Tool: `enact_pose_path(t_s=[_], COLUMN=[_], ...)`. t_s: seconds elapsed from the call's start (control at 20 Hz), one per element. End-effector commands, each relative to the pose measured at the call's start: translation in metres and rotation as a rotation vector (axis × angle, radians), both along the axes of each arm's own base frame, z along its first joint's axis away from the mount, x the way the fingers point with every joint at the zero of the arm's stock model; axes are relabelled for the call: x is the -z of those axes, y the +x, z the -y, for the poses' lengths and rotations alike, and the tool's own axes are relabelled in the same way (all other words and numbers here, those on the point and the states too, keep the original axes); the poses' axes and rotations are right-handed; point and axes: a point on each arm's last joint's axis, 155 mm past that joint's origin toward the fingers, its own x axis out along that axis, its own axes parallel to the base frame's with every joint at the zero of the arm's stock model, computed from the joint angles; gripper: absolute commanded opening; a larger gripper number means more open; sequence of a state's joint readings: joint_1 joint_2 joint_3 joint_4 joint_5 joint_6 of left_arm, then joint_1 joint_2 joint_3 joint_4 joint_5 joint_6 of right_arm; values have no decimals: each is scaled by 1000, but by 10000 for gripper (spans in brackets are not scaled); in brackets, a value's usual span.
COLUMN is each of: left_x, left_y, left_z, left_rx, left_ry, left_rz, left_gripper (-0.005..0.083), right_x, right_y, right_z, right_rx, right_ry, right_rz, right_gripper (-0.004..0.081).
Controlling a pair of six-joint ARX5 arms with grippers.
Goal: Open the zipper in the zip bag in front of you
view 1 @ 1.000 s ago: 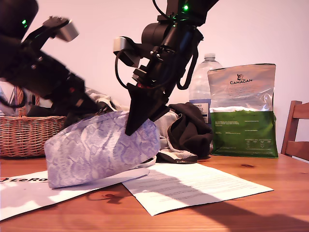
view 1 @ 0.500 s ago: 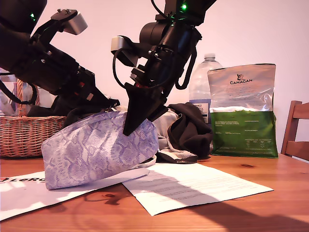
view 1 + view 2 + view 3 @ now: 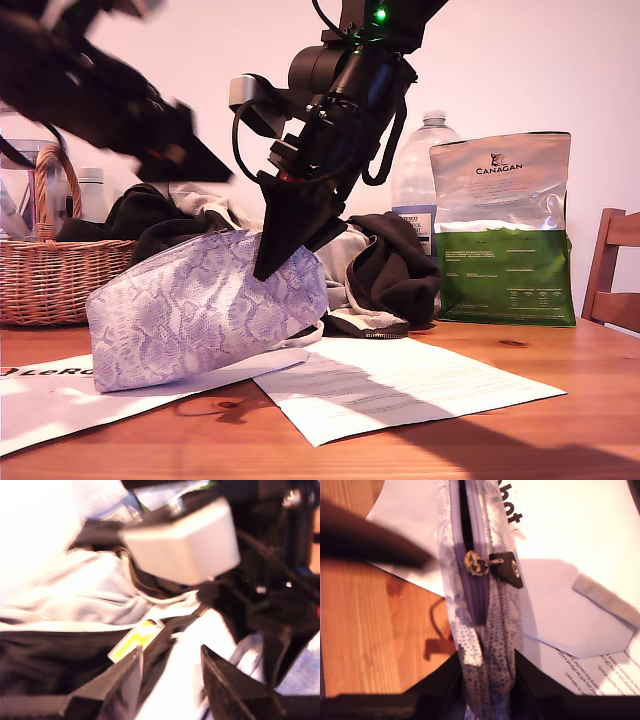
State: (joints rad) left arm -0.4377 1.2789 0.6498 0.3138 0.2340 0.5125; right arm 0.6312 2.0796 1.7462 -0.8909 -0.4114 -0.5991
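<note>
The zip bag, a lilac-and-white snakeskin pouch, lies on papers on the table. My second gripper comes down from above and is shut on the pouch's end nearest the exterior view's middle; the second wrist view shows the fabric pinched in the second gripper. The purple zipper gapes open beyond the brass slider and is closed from there to my jaws. The dark pull tab sticks out sideways. My first gripper hangs blurred above the pouch at the exterior view's left, open and holding nothing.
A wicker basket stands at the exterior view's left. Black and white clothes are heaped behind the pouch. A water bottle, the Canagan foil bag and a chair are at the right. Papers cover the table's front.
My first gripper has lifted off the pouch's top and swung up and toward the exterior view's left. The pouch has settled slightly. My second gripper keeps its hold.
</note>
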Motion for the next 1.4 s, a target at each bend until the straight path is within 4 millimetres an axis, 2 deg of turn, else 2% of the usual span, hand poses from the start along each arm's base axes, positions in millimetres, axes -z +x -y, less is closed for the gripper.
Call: enact_pose_path(t_s=[0.0, 0.15, 0.25, 0.4, 0.55, 0.8, 1.0, 1.15, 1.2, 1.35], left_x=[12, 43, 44, 41, 51, 58, 77, 81, 81, 80], left_y=[-2, -16, -20, -20, -22, -13, -14, -15, -15, -14], left_z=[-11, -22, -20, -22, -28, -43, -36, -34, -34, -35], left_rx=[2, 28, 58, 81, 83, 56, 102, 112, 112, 110], left_ry=[44, 83, 67, 63, 94, 107, 88, 87, 87, 90], left_rz=[-54, -194, -213, -210, -237, -243, -320, -333, -332, -326], left_gripper=[327, 327, 344, 345, 345, 345, 345, 343, 312, 100], right_x=[-12, -12, -14, -18, -21, -22, -22, -22, -22, -22], right_y=[1, 2, 8, 18, 21, 14, 11, 12, 13, 13], right_z=[-5, -5, -8, -13, -16, -25, -35, -37, -37, -36], right_rx=[-11, -87, -125, -164, -225, -299, -334, -341, -337, -316], right_ry=[16, 11, 19, 34, 41, 43, 28, 13, 6, 6], right_rz=[36, 86, 143, 214, 273, 312, 358, 383, 386, 372], right_gripper=[158, 159, 166, 230, 235, 235, 234, 234, 235, 247])
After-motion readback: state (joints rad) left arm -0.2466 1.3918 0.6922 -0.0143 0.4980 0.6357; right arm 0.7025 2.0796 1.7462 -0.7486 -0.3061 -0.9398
